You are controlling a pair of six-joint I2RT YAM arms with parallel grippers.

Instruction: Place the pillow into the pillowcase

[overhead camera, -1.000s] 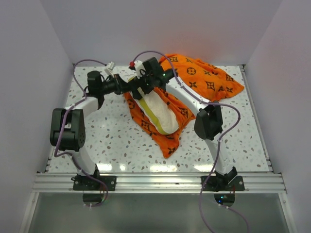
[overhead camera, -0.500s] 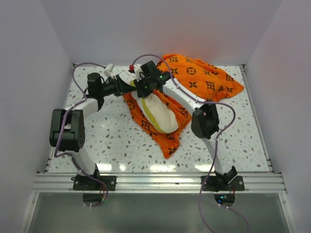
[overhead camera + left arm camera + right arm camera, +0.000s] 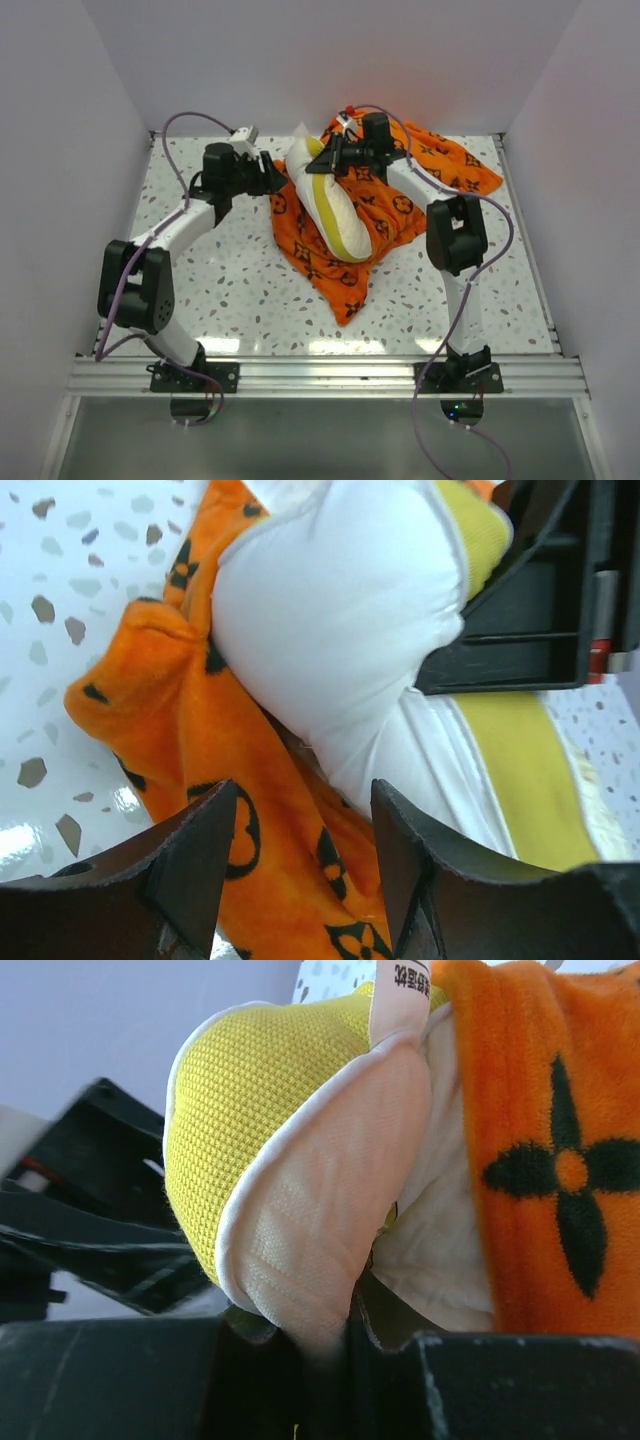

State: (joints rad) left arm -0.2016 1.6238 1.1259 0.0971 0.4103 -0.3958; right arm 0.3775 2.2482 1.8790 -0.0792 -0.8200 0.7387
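The cream-white pillow with its yellow band stands tilted on edge, its lower part sunk in the orange monogram pillowcase. My right gripper is shut on the pillow's far upper corner; in the right wrist view the pillow is pinched between the jaws of that gripper, with the pillowcase beside it. My left gripper is open just left of the pillow. In the left wrist view its fingers straddle a fold of the pillowcase without pinching it, below the pillow.
More of the pillowcase is bunched at the back right. The speckled table is walled at the back and on both sides. Both arms' cables loop over the back of the table. The two grippers are close together at the pillow's top.
My right gripper has shut on the pillow's far corner and pulled it up and to the back right. The left gripper has opened.
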